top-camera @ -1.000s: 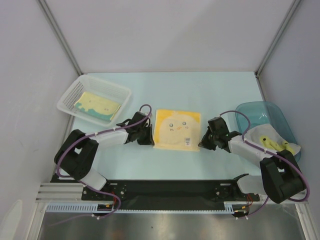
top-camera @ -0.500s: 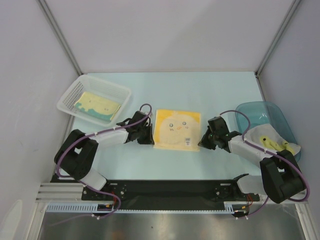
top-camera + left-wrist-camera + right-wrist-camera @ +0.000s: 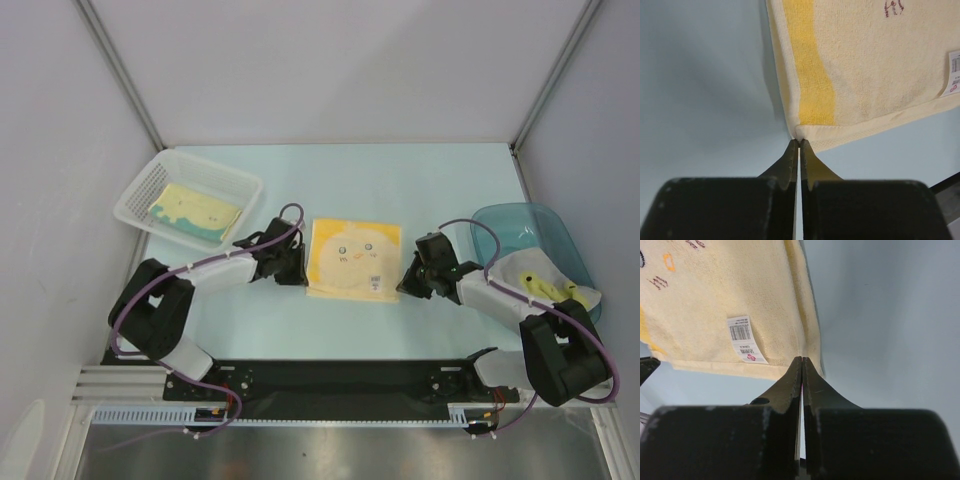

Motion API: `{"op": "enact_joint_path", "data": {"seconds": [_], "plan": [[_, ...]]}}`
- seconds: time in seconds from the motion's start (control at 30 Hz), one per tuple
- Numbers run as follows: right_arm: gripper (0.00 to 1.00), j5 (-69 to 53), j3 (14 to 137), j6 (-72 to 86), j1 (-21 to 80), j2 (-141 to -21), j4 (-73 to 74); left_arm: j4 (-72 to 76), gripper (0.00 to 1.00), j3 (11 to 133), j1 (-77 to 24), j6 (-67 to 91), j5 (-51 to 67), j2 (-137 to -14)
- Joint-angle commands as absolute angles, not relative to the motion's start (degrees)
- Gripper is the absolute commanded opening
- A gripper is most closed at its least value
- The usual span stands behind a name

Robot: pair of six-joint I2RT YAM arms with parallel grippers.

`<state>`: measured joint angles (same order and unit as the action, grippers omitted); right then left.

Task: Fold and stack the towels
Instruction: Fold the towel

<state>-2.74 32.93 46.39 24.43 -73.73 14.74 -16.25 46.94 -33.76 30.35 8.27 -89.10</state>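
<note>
A pale yellow towel with a chick face (image 3: 352,258) lies flat in the middle of the table. My left gripper (image 3: 300,276) is at its near left corner. In the left wrist view the shut tips (image 3: 799,141) pinch that corner of the towel (image 3: 880,65), beside its yellow stripe. My right gripper (image 3: 403,285) is at the near right corner, and its shut tips (image 3: 801,359) press on the towel's edge (image 3: 730,290) next to a white label (image 3: 745,337). A yellow and teal towel (image 3: 195,210) lies in the basket. Another pale towel (image 3: 540,282) hangs over the tub.
The white mesh basket (image 3: 135,195) stands at the back left. The blue translucent tub (image 3: 520,225) stands at the right, close behind my right arm. Grey walls close the table in on three sides.
My left gripper has barely moved and is still shut at the towel's near left corner. The right gripper and the towel have stayed where they were.
</note>
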Motion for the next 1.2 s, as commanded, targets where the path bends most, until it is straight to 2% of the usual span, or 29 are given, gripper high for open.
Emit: {"op": "enact_joint_path", "data": {"seconds": [0.0, 0.13, 0.33, 0.47, 1.17], "plan": [[0.00, -0.97, 35.42, 44.91, 24.70, -72.60, 14.76, -18.37, 0.00, 50.01, -34.28, 29.18, 6.59, -86.57], [0.00, -1.58, 35.42, 45.17, 24.70, -72.51, 14.94, -18.37, 0.00, 50.36, -34.80, 29.53, 6.85, -86.48], [0.17, -2.55, 34.45, 46.40, 25.84, -74.18, 14.85, -17.67, 0.00, 50.18, -35.16, 29.88, 7.56, -86.92], [0.21, -2.55, 34.01, 47.90, 26.45, -74.44, 15.20, -17.84, 0.00, 50.45, -35.24, 29.88, 7.56, -87.10], [0.25, 0.00, 34.89, 49.66, 28.74, -77.08, 17.58, -17.75, 0.00, 50.71, -35.68, 30.06, 7.74, -87.54]]}}
